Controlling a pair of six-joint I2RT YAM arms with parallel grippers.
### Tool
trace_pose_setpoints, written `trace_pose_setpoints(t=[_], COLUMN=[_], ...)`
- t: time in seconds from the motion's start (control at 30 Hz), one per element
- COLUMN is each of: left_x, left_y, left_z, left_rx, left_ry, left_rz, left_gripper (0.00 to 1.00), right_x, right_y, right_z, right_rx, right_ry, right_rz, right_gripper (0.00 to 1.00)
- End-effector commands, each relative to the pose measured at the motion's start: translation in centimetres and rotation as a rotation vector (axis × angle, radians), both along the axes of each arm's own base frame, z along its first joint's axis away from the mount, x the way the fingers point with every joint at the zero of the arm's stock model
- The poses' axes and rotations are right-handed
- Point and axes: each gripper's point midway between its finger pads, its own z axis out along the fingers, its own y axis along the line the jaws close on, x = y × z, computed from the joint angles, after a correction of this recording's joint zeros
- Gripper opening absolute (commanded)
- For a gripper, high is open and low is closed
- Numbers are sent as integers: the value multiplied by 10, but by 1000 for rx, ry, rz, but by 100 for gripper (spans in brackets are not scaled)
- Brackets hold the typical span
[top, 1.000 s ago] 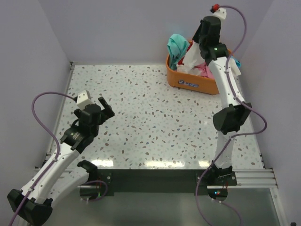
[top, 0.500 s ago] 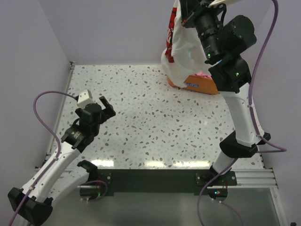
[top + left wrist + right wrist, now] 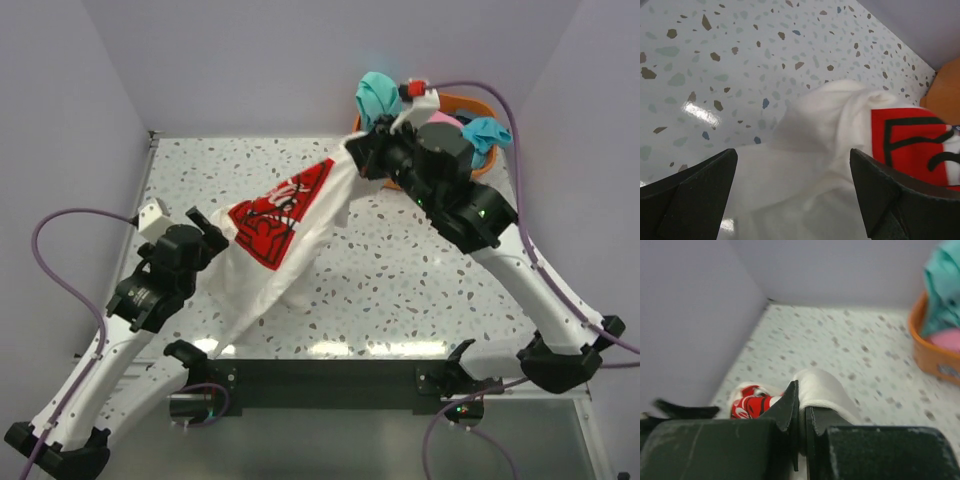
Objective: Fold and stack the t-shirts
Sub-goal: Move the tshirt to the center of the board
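A cream-white t-shirt [image 3: 275,255] with a red print hangs stretched from my right gripper [image 3: 352,150] down to the speckled table at the middle left. That gripper [image 3: 801,400] is shut on an edge of the white cloth [image 3: 822,387]. My left gripper [image 3: 205,232] stands open beside the shirt's lower part. In the left wrist view the white cloth [image 3: 805,170] lies under and between the spread fingers [image 3: 697,192], which do not hold it. A teal t-shirt [image 3: 376,97] and a pink one [image 3: 443,119] sit in the basket at the back right.
The orange basket [image 3: 478,103] stands at the table's back right corner, behind my right arm. Lilac walls close in the table on the left, back and right. A black rail runs along the near edge.
My right gripper has lifted the white t-shirt out of the basket and swung it forward and left, so the cloth now trails onto the table. My left arm has shifted slightly left.
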Motion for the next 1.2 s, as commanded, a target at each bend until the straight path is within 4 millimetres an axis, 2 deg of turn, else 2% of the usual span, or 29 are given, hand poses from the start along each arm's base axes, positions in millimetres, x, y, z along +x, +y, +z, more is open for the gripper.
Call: trace_pose_setpoints(t=[0.0, 0.03, 0.07, 0.1, 0.13, 0.17, 0.2, 0.23, 0.27, 0.3, 0.33, 0.37, 0.4, 0.43, 0.47, 0.5, 0.53, 0.57, 0.67, 0.77, 0.9, 1.03, 1.17], left_x=[-22, -25, -25, -25, -24, -23, -22, -19, -19, -16, -18, -20, -18, -20, -25, -20, -24, -29, -30, -27, -16, -1, 16], left_y=[24, 26, 26, 24, 19, 14, 9, -4, -11, -18, -29, -35, -42, -53, -58, -66, -73, -74, -78, -83, -94, -84, -81], left_z=[-1, -4, -5, -9, -13, -25, -31, -38, -55, -60, -70, -85, -91, -98, -117, -121, -129, -147, -166, -177, -188, -205, -212], left_rx=[-3, 5, 5, 7, -3, 7, 18, -8, 2, -2, -27, -28, -42, -73, -76, -88, -111, -107, -105, -108, -107, -27, 27], left_ry=[40, 50, 56, 65, 79, 109, 130, 145, 192, 201, 236, 284, 294, 321, 364, 347, 371, 417, 460, 474, 470, 533, 588], left_rz=[123, 131, 129, 120, 93, 71, 32, -30, -67, -105, -154, -177, -203, -256, -284, -324, -357, -364, -385, -404, -444, -381, -354], left_gripper=[100, 100, 100, 100, 100, 100, 100, 100, 100, 100, 100, 100, 100, 100, 100, 100, 100, 100, 100, 100, 100, 100, 100], right_x=[20, 8, 8, 6, -2, -5, -14, -18, -28, -36, -40, -46, -48, -45, -48, -47, -39, -44, -44, -43, -42, -31, -21], right_y=[-112, -135, -149, -171, -184, -199, -210, -218, -228, -235, -239, -242, -239, -227, -219, -210, -200, -193, -193, -188, -172, -157, -145], right_z=[-102, -118, -146, -210, -234, -262, -303, -324, -343, -358, -366, -376, -381, -384, -394, -398, -397, -408, -418, -432, -455, -467, -479], right_rx=[-71, -43, -69, -169, -207, -250, -330, -363, -415, -440, -462, -484, -479, -449, -439, -432, -417, -419, -427, -427, -425, -401, -387], right_ry=[218, 251, 287, 384, 427, 484, 564, 619, 678, 719, 740, 775, 789, 794, 804, 799, 761, 784, 791, 810, 867, 877, 904], right_rz=[-431, -475, -521, -586, -617, -662, -681, -724, -759, -787, -809, -813, -799, -736, -681, -625, -569, -518, -515, -495, -419, -374, -350], right_gripper=[0, 0, 8, 16, 21, 40, 52, 62, 84, 90, 96, 99, 99, 99, 99, 99, 99, 99, 99, 99, 99, 99, 99])
